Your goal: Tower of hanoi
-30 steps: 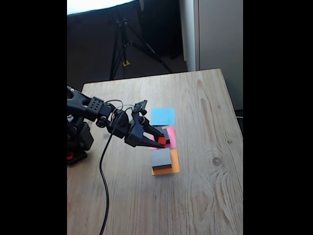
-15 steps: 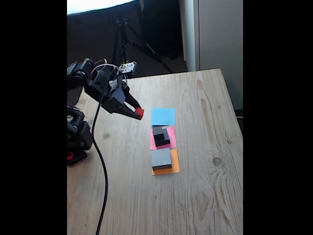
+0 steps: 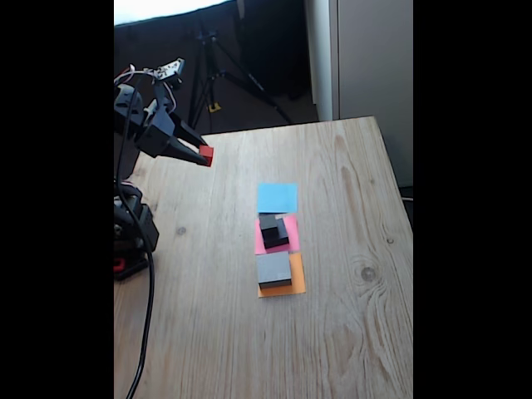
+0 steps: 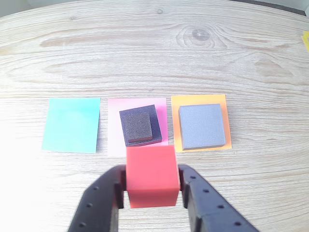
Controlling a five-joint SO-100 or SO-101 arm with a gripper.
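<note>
Holding the red cube [image 4: 151,175] high above the table [image 3: 349,332], my gripper [image 4: 152,186] pinches its sides; two stacked black blocks [image 4: 140,126] sit on pink paper [image 4: 114,130], the grey block [image 4: 202,125] on orange paper [image 4: 176,121].

Red cube [image 4: 151,176] held aloft — black cubes [image 4: 140,126] stacked, grey block [image 4: 201,126] beside.
</note>
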